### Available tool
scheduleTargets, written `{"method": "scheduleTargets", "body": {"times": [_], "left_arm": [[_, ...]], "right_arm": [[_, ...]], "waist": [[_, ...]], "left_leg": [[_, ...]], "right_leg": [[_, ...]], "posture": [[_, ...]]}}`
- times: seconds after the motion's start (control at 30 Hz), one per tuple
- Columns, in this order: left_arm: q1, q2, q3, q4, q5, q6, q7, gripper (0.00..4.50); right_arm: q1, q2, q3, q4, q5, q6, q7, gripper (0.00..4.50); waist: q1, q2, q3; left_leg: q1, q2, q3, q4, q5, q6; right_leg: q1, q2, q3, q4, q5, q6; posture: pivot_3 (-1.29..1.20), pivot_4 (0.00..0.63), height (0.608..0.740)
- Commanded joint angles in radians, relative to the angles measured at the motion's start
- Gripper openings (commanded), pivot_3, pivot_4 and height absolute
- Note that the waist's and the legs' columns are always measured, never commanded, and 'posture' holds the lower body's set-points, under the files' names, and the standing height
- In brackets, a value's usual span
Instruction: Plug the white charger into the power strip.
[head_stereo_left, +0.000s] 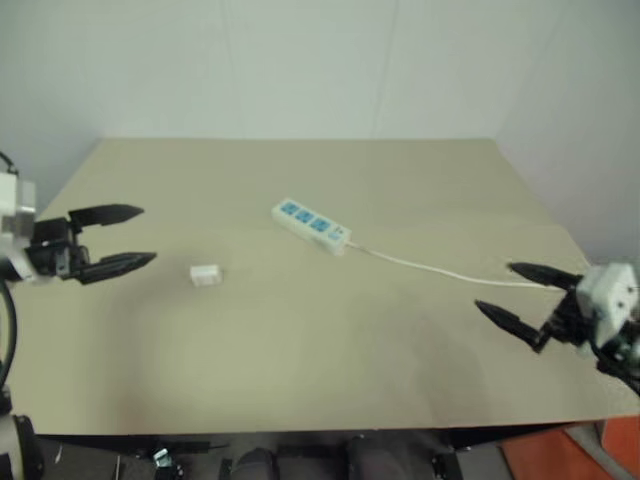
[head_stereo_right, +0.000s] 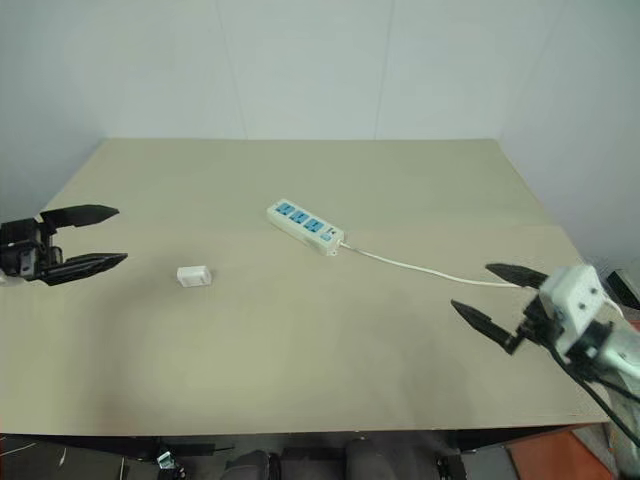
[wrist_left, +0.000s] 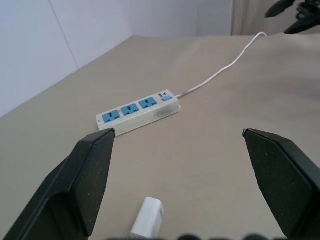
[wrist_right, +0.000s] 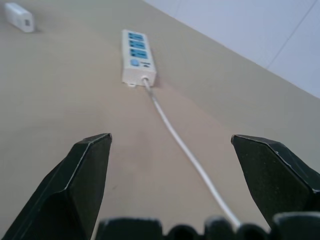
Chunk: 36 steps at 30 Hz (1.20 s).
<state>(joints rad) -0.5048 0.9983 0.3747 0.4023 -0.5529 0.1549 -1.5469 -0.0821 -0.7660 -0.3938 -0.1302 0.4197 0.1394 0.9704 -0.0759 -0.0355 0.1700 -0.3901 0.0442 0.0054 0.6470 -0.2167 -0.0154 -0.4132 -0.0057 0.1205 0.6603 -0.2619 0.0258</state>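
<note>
The small white rectangular plastic charger (head_stereo_left: 205, 275) lay flat on the beige worktop (head_stereo_left: 300, 350), nearer the robot than the long white plastic power strip with three blue sockets (head_stereo_left: 311, 225) and off to that strip's left, well apart from it. Nothing touched the charger. The left gripper (head_stereo_left: 125, 238) hung left of the charger, further still from the strip, its two black fingers (wrist_left: 92, 165) spread wide and empty; the left wrist view looked between them with the charger low in the middle and the strip beyond. The right gripper (head_stereo_left: 525, 295) stood on the strip's right, beside the thin white cord (head_stereo_left: 430, 267) that trailed from the strip's near end, its fingers equally wide apart and holding nothing.

The step in hand appeared to be the pick-up of the charger, most likely by the left gripper. To do it well, that gripper would probably need to come down over the charger with the fingers across its narrow sides, so the plug face stayed free. The block looked light and might skid if one finger met it first. The strip lay at a slant, so the right gripper could usefully steady it by its cord end.
</note>
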Motion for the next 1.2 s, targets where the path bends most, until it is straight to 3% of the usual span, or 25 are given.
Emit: {"method": "scheduleTargets", "body": {"times": [0.03, 0.3, 0.47, 0.63, 0.73, 1.1, 1.2], "left_arm": [[0.051, 0.002, 0.029, -0.146, -0.010, 0.001, 0.059, 4.46], [0.227, 0.030, 0.071, -0.468, 0.047, 0.055, 0.255, 4.46], [0.309, 0.081, 0.088, -0.598, 0.086, 0.138, 0.339, 4.46], [0.375, 0.083, 0.113, -0.649, 0.088, 0.150, 0.364, 4.46], [0.398, 0.086, 0.117, -0.659, 0.089, 0.150, 0.373, 4.50], [0.373, 0.086, 0.104, -0.607, 0.081, 0.083, 0.348, 4.50], [0.360, 0.083, 0.088, -0.592, 0.080, 0.066, 0.342, 4.50]], "right_arm": [[-0.161, -0.009, 0.118, 0.154, -0.080, -0.027, 0.003, 4.50], [-0.609, 0.166, 0.386, 0.716, -0.272, -0.197, 0.033, 4.50], [-0.796, 0.274, 0.440, 1.052, -0.360, -0.286, -0.037, 4.50], [-0.912, 0.325, 0.452, 1.264, -0.410, -0.274, -0.080, 4.50], [-0.952, 0.337, 0.448, 1.327, -0.419, -0.230, -0.063, 3.88], [-0.969, 0.342, 0.477, 1.353, -0.486, -0.253, -0.023, 0.06], [-0.953, 0.340, 0.481, 1.328, -0.490, -0.292, 0.010, 0.02]], "waist": [[0.005, 0.000, 0.000], [0.002, 0.000, 0.000], [0.006, 0.000, 0.000], [0.005, 0.000, 0.000], [0.003, 0.000, 0.000], [-0.021, 0.000, 0.000], [-0.023, 0.000, 0.000]], "left_leg": [[-0.001, 0.000, 0.000, 0.000, 0.000, 0.000], [-0.009, 0.000, -0.001, 0.001, 0.000, 0.000], [-0.010, -0.001, -0.002, 0.000, 0.000, 0.000], [-0.011, -0.001, -0.003, 0.000, 0.000, 0.000], [-0.010, -0.001, -0.003, 0.000, 0.000, 0.000], [-0.009, -0.001, -0.003, 0.000, 0.000, 0.000], [-0.009, -0.001, -0.004, 0.000, 0.000, 0.000]], "right_leg": [[-0.002, 0.000, 0.000, 0.001, 0.000, 0.000], [-0.011, 0.000, -0.001, 0.004, 0.005, -0.009], [-0.012, -0.002, -0.003, 0.003, 0.005, -0.009], [-0.012, -0.003, -0.003, 0.003, 0.005, -0.009], [-0.011, -0.003, -0.003, 0.003, 0.005, -0.009], [-0.010, -0.002, -0.004, 0.003, 0.006, -0.009], [-0.010, -0.002, -0.004, 0.004, 0.006, -0.009]], "posture": [[0.00, 0.150, 0.740], [0.00, 0.150, 0.740], [0.00, 0.150, 0.740], [0.00, 0.150, 0.740], [0.00, 0.150, 0.740], [0.00, 0.150, 0.740], [0.00, 0.150, 0.740]]}}
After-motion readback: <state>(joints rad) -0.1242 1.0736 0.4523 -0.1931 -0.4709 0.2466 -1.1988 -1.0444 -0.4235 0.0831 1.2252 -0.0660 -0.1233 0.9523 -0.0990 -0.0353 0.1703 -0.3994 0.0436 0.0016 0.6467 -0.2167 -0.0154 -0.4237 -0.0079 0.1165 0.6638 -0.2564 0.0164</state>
